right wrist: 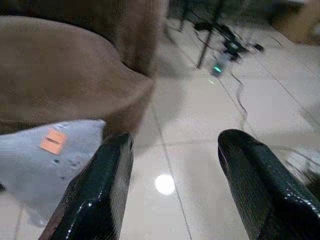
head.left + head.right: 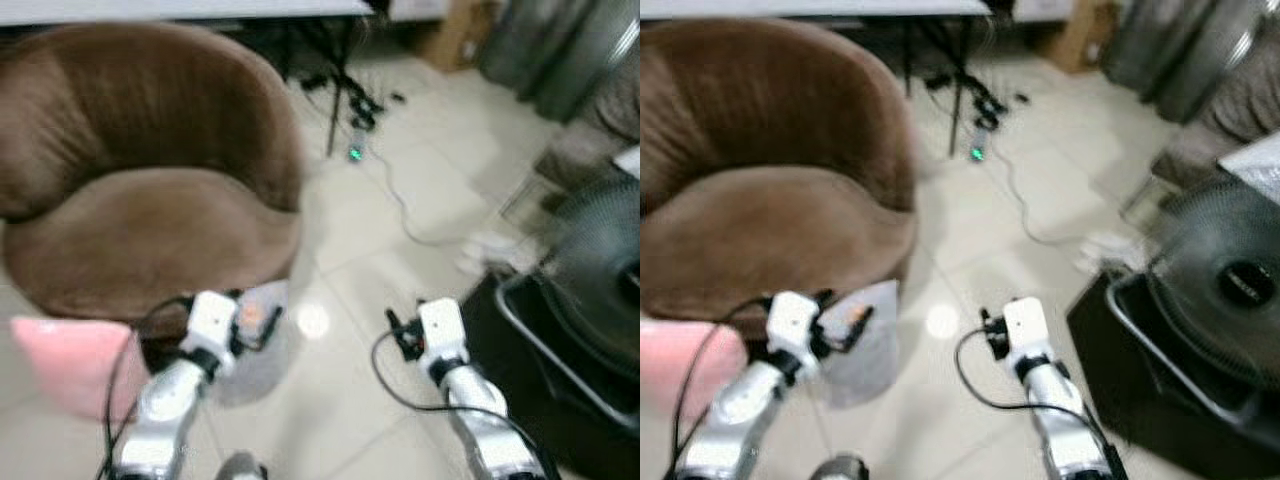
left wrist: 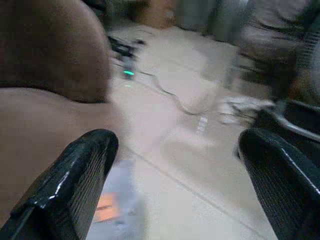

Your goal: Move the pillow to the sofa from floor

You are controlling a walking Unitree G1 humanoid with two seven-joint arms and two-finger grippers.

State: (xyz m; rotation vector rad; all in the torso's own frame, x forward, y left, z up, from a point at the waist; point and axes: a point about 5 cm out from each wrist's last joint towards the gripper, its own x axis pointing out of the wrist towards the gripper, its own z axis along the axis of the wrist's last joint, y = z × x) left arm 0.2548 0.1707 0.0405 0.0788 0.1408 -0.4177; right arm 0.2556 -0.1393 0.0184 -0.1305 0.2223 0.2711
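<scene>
Both pincers are raised in front of the robot, spread wide and holding nothing: the left pincer point(image 3: 175, 190) points over the near edge of the brown sofa point(image 2: 150, 200), the right pincer point(image 1: 175, 195) over bare tile beside it. The pink pillow point(image 2: 75, 360) lies on the floor point(image 2: 400, 240) at the near left, just beside the left arm and against the sofa's front base, so by my reading the task has not begun: grasp, lift and placement all remain. A pale grey pillow with an orange label point(image 1: 55, 150) lies between the arms near the sofa's base. To the right, a dark stand with a fan point(image 2: 1230, 280) stands just beside the right arm and narrows the room there. Cables point(image 2: 390, 190) run across the far tiles. The sofa seat looks open to receive the pillow.
</scene>
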